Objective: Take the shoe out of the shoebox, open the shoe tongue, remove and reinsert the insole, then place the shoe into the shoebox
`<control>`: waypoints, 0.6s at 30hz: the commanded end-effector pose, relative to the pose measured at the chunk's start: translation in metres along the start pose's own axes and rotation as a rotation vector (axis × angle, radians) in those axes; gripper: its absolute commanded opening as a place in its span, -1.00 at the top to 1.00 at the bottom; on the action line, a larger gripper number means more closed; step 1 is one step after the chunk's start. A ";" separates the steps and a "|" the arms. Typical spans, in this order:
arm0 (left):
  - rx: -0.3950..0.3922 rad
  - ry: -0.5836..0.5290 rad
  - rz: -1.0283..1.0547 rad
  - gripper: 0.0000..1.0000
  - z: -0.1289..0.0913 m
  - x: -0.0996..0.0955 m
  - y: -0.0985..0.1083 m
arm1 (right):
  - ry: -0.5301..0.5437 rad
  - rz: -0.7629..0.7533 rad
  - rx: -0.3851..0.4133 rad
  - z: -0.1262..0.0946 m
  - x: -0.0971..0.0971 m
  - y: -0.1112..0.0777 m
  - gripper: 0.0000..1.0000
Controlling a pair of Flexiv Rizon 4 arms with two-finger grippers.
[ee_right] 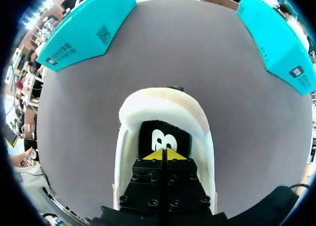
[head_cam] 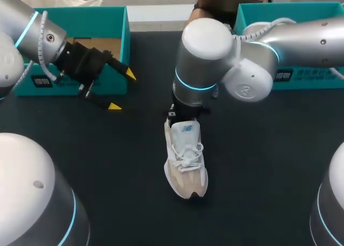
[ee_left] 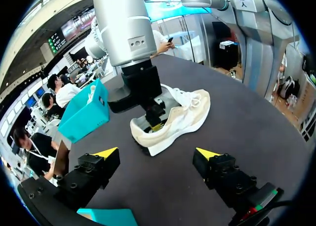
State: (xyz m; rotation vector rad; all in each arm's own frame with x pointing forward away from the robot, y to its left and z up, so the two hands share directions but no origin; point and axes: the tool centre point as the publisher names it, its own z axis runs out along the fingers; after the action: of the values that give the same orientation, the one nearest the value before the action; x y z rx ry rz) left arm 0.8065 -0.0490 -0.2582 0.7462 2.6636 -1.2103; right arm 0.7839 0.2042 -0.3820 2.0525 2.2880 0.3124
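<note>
one white shoe [head_cam: 185,160] lies in the middle of the worktop [head_cam: 269,165]. two shoeboxes sit at its far edge, the left shoebox [head_cam: 80,15] and the right shoebox [head_cam: 258,9]. the right gripper [ee_right: 163,154] is down in the shoe's heel, fingers pressed together. the left gripper [head_cam: 122,90] hangs by the left shoebox, fingers wide apart.

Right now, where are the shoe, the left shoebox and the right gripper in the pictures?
shoe [head_cam: 185,159], head view, on its laces.
left shoebox [head_cam: 86,14], head view, on its far wall.
right gripper [ee_right: 163,155], right wrist view, between its shut yellow tips.
</note>
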 end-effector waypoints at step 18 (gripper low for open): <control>-0.002 0.001 0.000 -1.00 -0.001 0.000 0.000 | -0.057 -0.059 0.081 0.035 0.001 0.007 1.00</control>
State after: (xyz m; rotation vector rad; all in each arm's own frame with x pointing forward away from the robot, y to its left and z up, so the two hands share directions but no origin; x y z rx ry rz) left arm 0.8064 -0.0490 -0.2583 0.7461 2.6632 -1.2110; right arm 0.7954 0.2009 -0.4017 1.9973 2.3531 0.1821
